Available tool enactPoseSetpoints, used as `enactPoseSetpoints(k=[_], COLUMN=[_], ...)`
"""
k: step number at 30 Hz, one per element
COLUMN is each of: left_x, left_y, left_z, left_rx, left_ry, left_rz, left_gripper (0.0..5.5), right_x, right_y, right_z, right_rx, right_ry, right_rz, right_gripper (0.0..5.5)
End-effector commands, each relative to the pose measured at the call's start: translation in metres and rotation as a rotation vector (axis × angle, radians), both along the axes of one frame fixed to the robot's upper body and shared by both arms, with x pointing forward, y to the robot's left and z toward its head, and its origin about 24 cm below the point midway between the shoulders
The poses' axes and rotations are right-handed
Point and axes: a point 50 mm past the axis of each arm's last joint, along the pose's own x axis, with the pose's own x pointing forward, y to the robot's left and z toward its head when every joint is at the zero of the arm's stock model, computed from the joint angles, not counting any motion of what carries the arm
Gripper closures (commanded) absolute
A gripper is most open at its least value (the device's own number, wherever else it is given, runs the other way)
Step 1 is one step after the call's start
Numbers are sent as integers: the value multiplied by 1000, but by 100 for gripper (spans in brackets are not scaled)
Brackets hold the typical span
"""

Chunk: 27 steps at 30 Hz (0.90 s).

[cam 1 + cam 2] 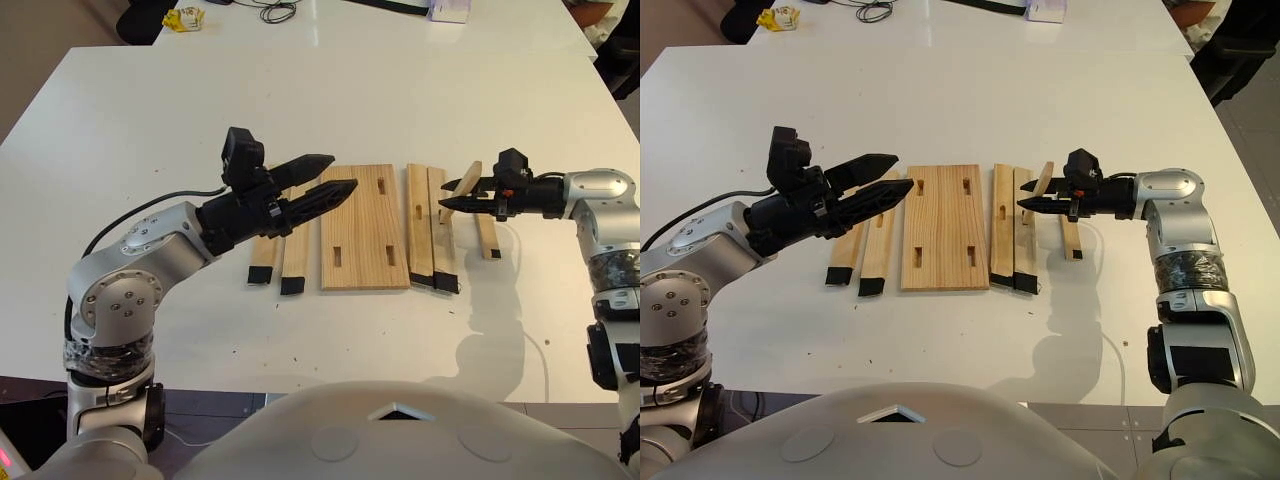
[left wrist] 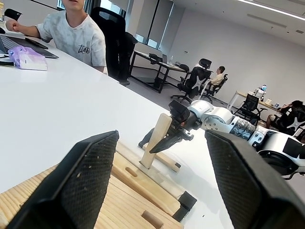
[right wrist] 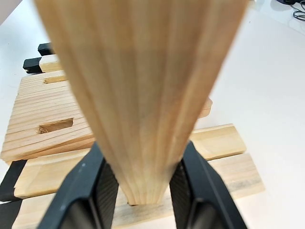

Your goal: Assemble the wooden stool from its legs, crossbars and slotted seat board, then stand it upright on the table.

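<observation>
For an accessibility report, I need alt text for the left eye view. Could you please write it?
The right tool grips a short wooden crossbar, tilted, over two legs lying right of the flat slotted seat board on a white table. The open left tool hovers at the board's left edge, over two more legs.

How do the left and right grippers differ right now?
The left gripper is open and empty; the right gripper is shut on a crossbar, held tilted. The left gripper hangs over the seat board's left edge; the right gripper is over the legs to the board's right. Both point inward toward the board.
</observation>
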Motion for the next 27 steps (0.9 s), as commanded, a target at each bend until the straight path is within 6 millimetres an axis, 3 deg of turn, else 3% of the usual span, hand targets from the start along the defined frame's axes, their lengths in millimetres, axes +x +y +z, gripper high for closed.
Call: enactPoseSetpoints(k=[1,6,13,21,27], left_x=[-2,-2,-2,-5,-4], left_y=[0,-1,-4,-3,0], left_z=[1,1,1,1,1], left_rx=[20,36,49,60,76], left_ry=[5,7,6,9,10], left_rz=[-27,-49,-87,-95,-97], left_gripper=[215,215,215,215,215], right_x=[-12,-24,-27,-18,-30], right_y=[-1,2,7,8,0], right_z=[-18,-28,-37,-41,-64], right_rx=[-44,-107,-144,-80,-66], right_ry=[73,79,91,74,129], right_rz=[32,123,189,79,-20], right_gripper=[418,418,418,418,418])
